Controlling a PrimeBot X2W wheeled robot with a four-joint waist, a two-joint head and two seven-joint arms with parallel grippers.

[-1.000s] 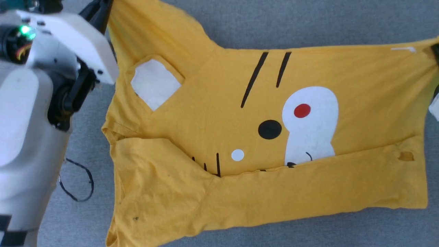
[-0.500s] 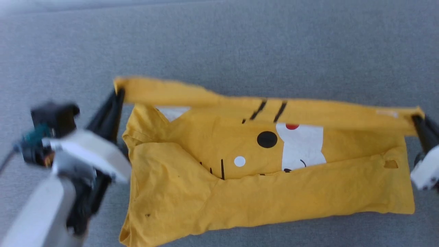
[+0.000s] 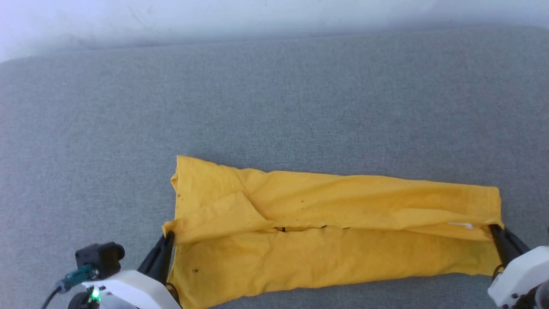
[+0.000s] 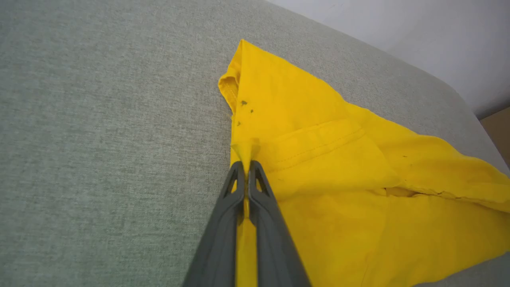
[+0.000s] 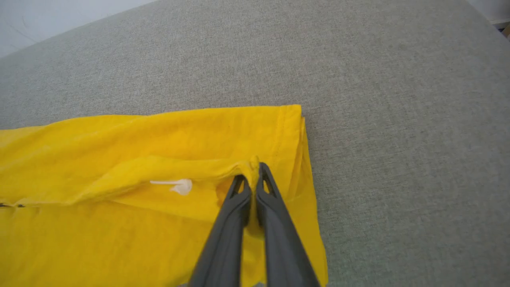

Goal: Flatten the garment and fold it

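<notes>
The garment (image 3: 334,231), a mustard-yellow T-shirt, lies on the grey surface as a long band with its plain yellow side up; its far half is laid over toward me, and its printed front is hidden inside. My left gripper (image 3: 169,236) is shut on the cloth's folded edge at the left end, seen pinching a yellow fold in the left wrist view (image 4: 248,163). At the right end, my right gripper (image 3: 493,227) is shut on the garment's edge beside the hem (image 5: 255,165). A small white tag (image 5: 175,185) shows near it.
A wide grey fabric surface (image 3: 274,107) stretches beyond and to both sides of the garment. A pale wall (image 3: 214,17) runs along its far edge. The surface's right edge drops off in the left wrist view (image 4: 470,107).
Both grippers have pulled the garment's far edge toward me and down, covering the printed face. The head camera has also tilted, shifting the whole picture.
</notes>
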